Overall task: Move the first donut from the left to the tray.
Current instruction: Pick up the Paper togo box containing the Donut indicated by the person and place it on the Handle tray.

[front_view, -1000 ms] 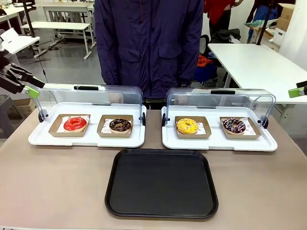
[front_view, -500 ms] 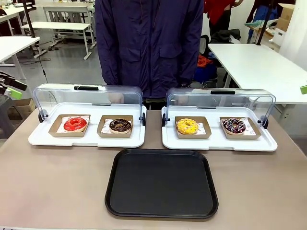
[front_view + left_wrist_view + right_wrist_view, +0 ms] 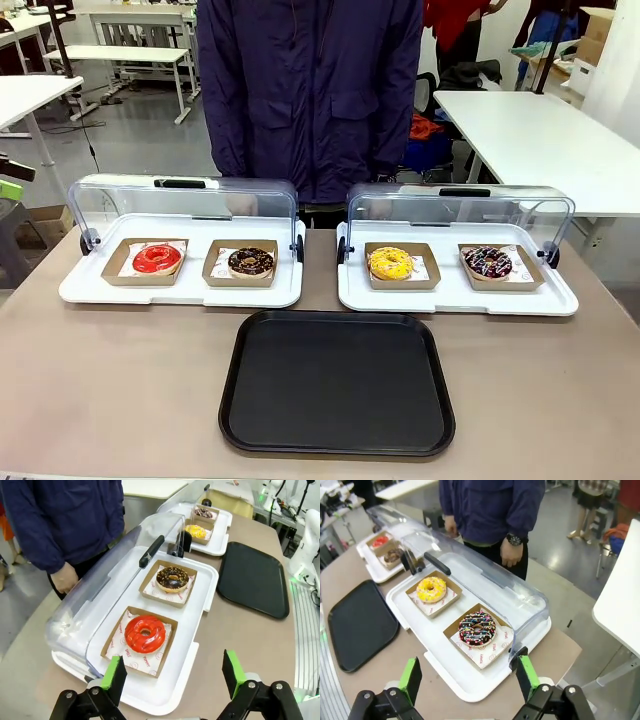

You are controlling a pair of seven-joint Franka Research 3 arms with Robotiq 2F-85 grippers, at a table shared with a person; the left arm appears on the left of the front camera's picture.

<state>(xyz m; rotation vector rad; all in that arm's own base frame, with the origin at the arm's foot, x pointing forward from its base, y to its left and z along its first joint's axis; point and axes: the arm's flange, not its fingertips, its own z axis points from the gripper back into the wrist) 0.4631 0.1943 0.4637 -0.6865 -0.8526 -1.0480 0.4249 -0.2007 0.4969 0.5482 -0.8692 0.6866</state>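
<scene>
fig.: l gripper [image 3: 173, 672] and r gripper [image 3: 469, 677] have drawn back toward the table [image 3: 120, 380] ends vs a sec ago, both spread wide, empty. red donut [image 3: 157, 259] sits untouched in its card tray [image 3: 112, 271]; black tray [image 3: 337, 382] bare. you've not begun the pick yet.

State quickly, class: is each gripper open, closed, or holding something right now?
Left gripper: jaws open, holding nothing.
Right gripper: jaws open, holding nothing.
</scene>
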